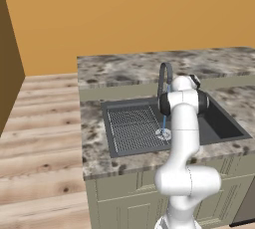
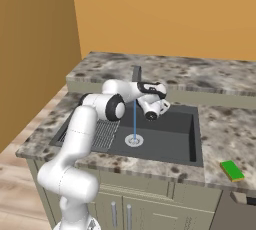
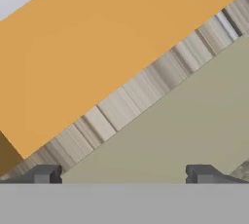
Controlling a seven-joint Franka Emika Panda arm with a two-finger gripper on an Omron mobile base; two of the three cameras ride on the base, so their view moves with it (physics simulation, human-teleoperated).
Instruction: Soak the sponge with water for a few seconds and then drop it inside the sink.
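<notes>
An orange wall (image 2: pixel 165 14) and a wood floor (image 1: pixel 40 138) are seen around a speckled stone counter (image 2: pixel 225 129). Set into it is the dark sink (image 2: pixel 170 134), where the water (image 2: pixel 134 119) falls in a thin stream onto the drain (image 2: pixel 134 140). The green sponge (image 2: pixel 232 170) lies on the counter, well right of the sink. The gripper (image 3: pixel 124 174) is held above the basin, its jaws spread wide and empty.

basin right of water (image 2: pixel 134 119): free | faucet (image 1: pixel 165 76): blocks rear
</notes>
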